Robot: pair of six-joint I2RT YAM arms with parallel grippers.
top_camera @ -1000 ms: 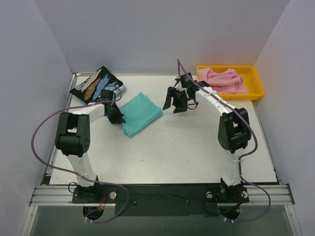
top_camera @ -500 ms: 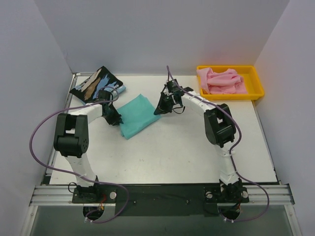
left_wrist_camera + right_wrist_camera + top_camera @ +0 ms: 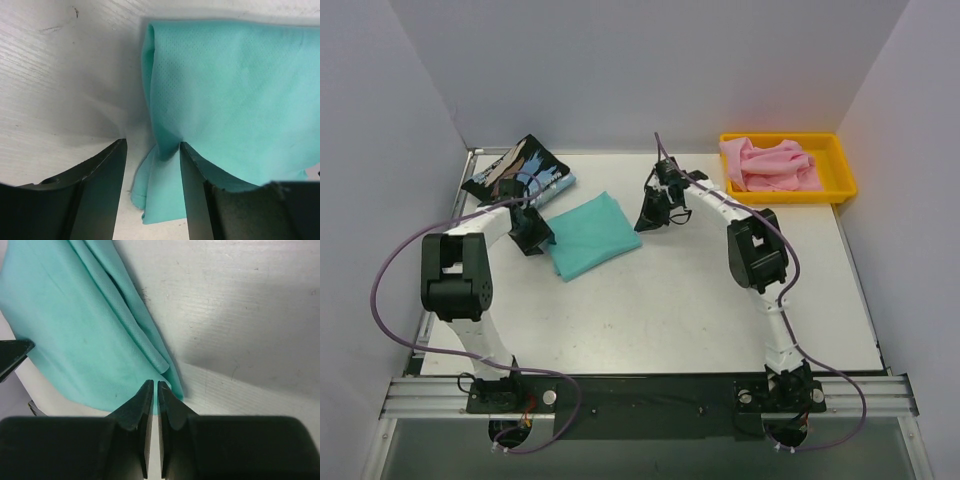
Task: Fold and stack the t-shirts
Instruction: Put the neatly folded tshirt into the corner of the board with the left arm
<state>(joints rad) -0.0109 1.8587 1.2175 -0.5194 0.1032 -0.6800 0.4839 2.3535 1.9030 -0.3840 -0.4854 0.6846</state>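
The black streaked tee (image 3: 515, 170) lies folded right at the far left corner of the worktop (image 3: 720, 310), close against the left wall. The left arm rises from its base at the near edge and runs up along the left edge, elbow high and forearm turned inward. The left fingers (image 3: 532, 232) stand apart at the left edge of the teal tee (image 3: 590, 232). The wrist view shows that hem lying loose between them, not pinched. The teal tee is a folded, skewed rectangle lying flat, left of centre in the far half, apart from every edge. Open worktop stretches from it to the near edge. At its right corner the right fingers (image 3: 653, 212) are close together, tips at the cloth's rim. I cannot tell whether any cloth is caught between them. The right arm arcs in from the near right, elbow raised over mid-worktop. At the far right corner the pink tee (image 3: 770, 165) sits bunched in the yellow tray (image 3: 790, 197).
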